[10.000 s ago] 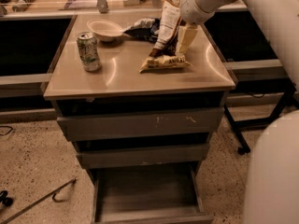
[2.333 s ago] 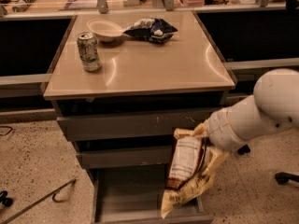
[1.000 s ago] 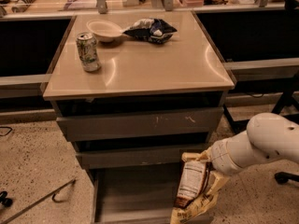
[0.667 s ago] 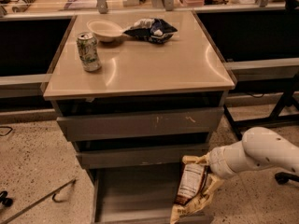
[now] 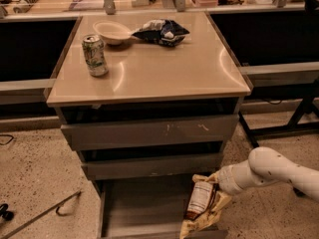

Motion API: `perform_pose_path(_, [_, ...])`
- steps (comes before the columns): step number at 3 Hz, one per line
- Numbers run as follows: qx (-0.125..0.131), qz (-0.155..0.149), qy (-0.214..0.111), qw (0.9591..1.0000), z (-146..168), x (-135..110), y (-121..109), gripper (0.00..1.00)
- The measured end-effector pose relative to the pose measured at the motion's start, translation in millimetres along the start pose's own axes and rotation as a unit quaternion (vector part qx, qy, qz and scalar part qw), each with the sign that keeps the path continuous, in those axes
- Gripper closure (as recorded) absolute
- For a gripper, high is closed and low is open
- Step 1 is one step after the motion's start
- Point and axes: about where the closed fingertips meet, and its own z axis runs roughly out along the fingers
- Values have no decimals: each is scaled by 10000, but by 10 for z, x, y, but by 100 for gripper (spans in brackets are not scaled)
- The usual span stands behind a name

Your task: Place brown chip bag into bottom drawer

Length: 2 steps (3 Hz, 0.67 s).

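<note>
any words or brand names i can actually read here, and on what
Nothing can be quoted as readable.
brown chip bag, gripped by the end effector over the bottom drawer: print on the white label panel, too blurred to read.
soda can: markings, too blurred to read.
blue snack bag beside the bowl: print, too small to read.

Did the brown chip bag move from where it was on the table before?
Yes. The brown chip bag left the table and went down. The claw now holds it over the right side of the open bottom drawer.
</note>
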Motion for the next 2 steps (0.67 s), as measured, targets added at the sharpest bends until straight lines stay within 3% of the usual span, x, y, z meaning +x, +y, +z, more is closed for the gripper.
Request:
perform_pose_path(1, [6, -20, 16, 10000, -25, -17, -7, 100])
perform_pose_path(2, [12, -157, -44, 9999, 234, 114, 44, 100])
